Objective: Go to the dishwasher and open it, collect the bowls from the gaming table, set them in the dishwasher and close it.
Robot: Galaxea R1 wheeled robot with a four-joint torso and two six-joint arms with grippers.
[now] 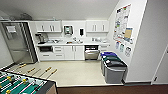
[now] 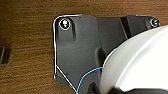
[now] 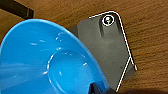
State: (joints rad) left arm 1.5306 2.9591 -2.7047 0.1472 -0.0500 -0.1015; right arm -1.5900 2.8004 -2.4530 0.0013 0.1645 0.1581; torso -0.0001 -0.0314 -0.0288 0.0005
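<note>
The pale kitchen floor (image 1: pixel 75 72) carried a row of waste bins along the right-hand wall: a grey one (image 1: pixel 115 72) nearest the camera, then a green-lidded one (image 1: pixel 110 60), then a blue-lidded one (image 1: pixel 108 54). The white counter (image 1: pixel 72 43) at the back bore a dark coffee machine (image 1: pixel 40 38) at its left end and small items too blurred to name. Dark wood-grain flooring (image 1: pixel 112 89) met the pale floor.
</note>
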